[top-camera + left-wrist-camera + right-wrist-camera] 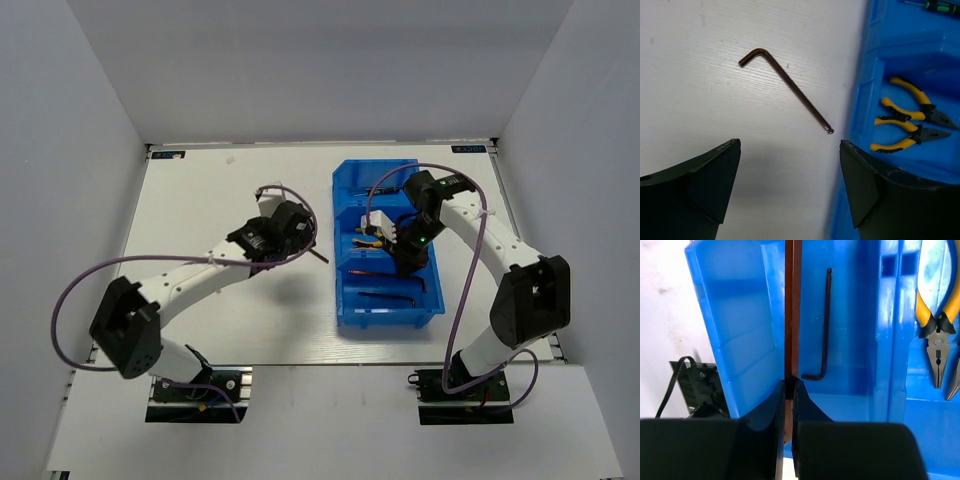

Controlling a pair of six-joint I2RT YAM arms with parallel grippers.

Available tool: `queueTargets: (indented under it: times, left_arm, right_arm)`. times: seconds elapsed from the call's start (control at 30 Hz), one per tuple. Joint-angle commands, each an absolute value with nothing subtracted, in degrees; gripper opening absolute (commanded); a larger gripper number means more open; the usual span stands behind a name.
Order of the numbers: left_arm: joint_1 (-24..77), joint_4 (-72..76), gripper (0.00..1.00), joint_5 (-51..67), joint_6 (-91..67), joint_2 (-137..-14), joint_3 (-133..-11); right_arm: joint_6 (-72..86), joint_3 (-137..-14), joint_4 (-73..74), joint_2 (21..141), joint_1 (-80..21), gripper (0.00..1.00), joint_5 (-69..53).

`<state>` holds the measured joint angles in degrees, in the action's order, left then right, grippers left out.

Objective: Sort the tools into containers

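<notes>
Right pincer (pixel 789 385) is clamped tight on a brown hex key (pixel 792 315) that sticks straight out ahead of it over one compartment of the blue bin (pixel 740 320). A second hex key (pixel 826 325) lies in there just off to the side, with pliers (pixel 938 340) one compartment further over. Left pincer (pixel 789 146) hangs wide open above the bench (pixel 690 75), and a loose hex key (pixel 790 90) lies just ahead of its fingers, right by the bin wall.

Left arm (pixel 180 280): reaching forward and inward; left gripper (pixel 790 146) hanging with fingers spread wide, gripping nothing.
Right arm (pixel 500 240): bending leftward; right gripper (pixel 791 382) pointing down, fingers pinching a hex key (pixel 791 315).
</notes>
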<state>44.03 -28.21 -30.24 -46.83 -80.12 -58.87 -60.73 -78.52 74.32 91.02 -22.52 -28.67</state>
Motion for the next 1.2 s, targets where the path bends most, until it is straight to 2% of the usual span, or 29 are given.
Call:
queueTargets:
  times: [0.0, 0.03, 0.13, 0.23, 0.3, 0.33, 0.4, 0.47, 0.77, 1.17]
  left_arm:
    - [42.4, -31.5, 0.90, -29.2, -52.0, -85.6, -65.1]
    - [42.4, -32.5, 0.90, -28.4, -53.3, -87.3, -67.6]
    - [41.8, -37.8, 0.90, -27.3, -58.0, -93.1, -72.1]
    - [41.3, -42.4, 0.86, -27.2, -65.1, -97.5, -75.5]
    - [41.3, -45.9, 0.84, -26.6, -70.4, -99.1, -76.7]
    - [40.8, -46.7, 0.80, -25.6, -71.8, -100.0, -77.6]
    - [40.8, -47.5, 0.75, -24.9, -75.0, -102.4, -79.3]
    - [40.8, -47.5, 0.68, -24.3, -76.2, -104.1, -80.9]
    - [39.7, -53.5, 0.63, -24.3, -78.4, -116.4, -92.9]
    - [37.0, -55.5, 0.58, -23.7, -78.4, -122.0, -92.1]
  right_arm:
    - [-60.6, -76.7, 72.2, 88.0, -22.8, 0.00, -27.3]
    - [-60.4, -76.1, 71.2, 88.1, -22.5, 0.20, -26.6]
    - [-59.2, -75.8, 71.5, 87.8, -21.9, 0.57, -26.2]
    - [-56.3, -75.2, 70.3, 85.2, -21.4, 0.63, -27.3]
    - [-54.8, -74.8, 68.7, 84.2, -20.7, 0.63, -27.7]
    - [-51.7, -74.9, 68.4, 83.1, -20.3, 0.60, -28.0]
    - [-50.3, -75.1, 68.0, 81.9, -19.3, 0.47, -29.3]
    - [-48.3, -74.7, 67.2, 80.3, -18.5, 0.42, -30.4]
    - [-46.0, -67.8, 65.0, 72.4, -14.2, 0.42, -33.2]
    - [-46.1, -63.5, 65.0, 68.1, -9.2, 0.42, -36.7]
